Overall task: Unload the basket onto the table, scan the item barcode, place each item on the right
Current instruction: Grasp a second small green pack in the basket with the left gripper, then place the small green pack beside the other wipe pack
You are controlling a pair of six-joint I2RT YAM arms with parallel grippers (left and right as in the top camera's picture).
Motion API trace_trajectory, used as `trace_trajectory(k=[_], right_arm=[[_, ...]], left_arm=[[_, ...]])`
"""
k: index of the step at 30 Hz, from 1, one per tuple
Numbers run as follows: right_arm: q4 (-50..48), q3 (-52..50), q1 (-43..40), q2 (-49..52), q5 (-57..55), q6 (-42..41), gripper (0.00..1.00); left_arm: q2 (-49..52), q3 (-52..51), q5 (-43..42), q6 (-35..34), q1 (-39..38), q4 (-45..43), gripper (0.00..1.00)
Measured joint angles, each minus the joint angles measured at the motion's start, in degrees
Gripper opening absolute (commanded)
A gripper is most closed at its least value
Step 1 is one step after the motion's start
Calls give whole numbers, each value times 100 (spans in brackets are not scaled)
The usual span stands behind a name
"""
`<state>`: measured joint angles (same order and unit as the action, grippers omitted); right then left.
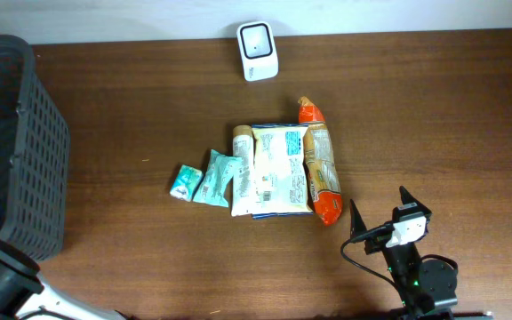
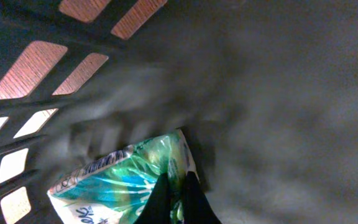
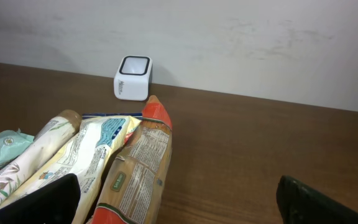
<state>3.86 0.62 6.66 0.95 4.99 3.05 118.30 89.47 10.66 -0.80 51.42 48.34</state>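
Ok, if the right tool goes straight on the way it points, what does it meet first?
Most likely the orange-ended snack packet, just off its centre line; the open right tool would probably catch it on one side. Beside it is bare table. Depth is hard to judge.

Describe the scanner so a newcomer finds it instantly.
On the brown wooden table, look along the far edge by the wall. Beyond the pile of packets stands the scanner, alone. It is the only white rounded box with a dark window; its neighbours are soft wrappers.
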Motion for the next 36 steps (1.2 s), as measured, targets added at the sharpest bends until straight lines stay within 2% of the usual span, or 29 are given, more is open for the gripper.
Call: trace_trajectory(k=[6, 10, 12, 14, 17, 18, 20, 23, 25, 26, 27, 28, 29, 31, 32, 33, 34, 36], right_arm=[[0, 0, 0, 0, 0, -2, 99], [0, 0, 0, 0, 0, -4, 99], [0, 0, 2, 0, 2, -4, 99], [0, 0, 0, 0, 0, -2, 99], [-2, 0, 2, 2, -2, -4, 99], [-2, 0, 2, 0, 2, -4, 99], [-2, 0, 0, 0, 2, -4, 99], [-2, 0, 0, 0, 2, -2, 99], [2, 0, 2, 4, 0, -4, 99], [0, 0, 2, 0, 0, -4, 99], [-2, 0, 2, 0, 0, -4, 99], [-2, 0, 2, 2, 0, -4, 99], [0, 0, 2, -2, 0, -2, 99], [0, 0, 0, 2, 0, -4, 99], [0, 0, 0, 0, 0, 0, 99], [0, 0, 0, 0, 0, -2, 99], [0, 0, 0, 0, 0, -4, 99], [0, 0, 2, 0, 0, -4, 99]], left_arm=[[-184, 697, -444, 11, -42, 769, 0], [-2164, 1539, -1456, -452, -365, 579, 0], [-3088, 1626, -1910, -680, -981, 522, 0], [-3744, 1631, -2140, -782, -2048, 625, 0], [-3950, 1648, -2079, -741, -3716, 1316, 0], [-3939, 1602, -1987, -708, -4039, 1513, 0], [-3777, 977, -1860, -562, -5093, 1786, 0], [-3176, -470, -1731, -457, -5901, 1451, 0], [-3032, -1091, -1696, -249, -6022, 699, 0], [-2844, -1646, -1683, 98, -6218, -26, 0], [-2605, -1862, -1683, 313, -6369, -212, 0], [-2481, -2159, -1681, 522, -6448, -1102, 0], [-2236, -2280, -1683, 682, -6494, -1687, 0], [-1843, -2363, -1617, 776, -6509, -2293, 0], [-1606, -2371, -1563, 813, -6513, -2527, 29], [-1373, -2382, -1491, 837, -6513, -2715, 81], [-1303, -2391, -1462, 905, -6513, -2754, 99], [-1285, -2391, -1447, 876, -6513, -2793, 99]])
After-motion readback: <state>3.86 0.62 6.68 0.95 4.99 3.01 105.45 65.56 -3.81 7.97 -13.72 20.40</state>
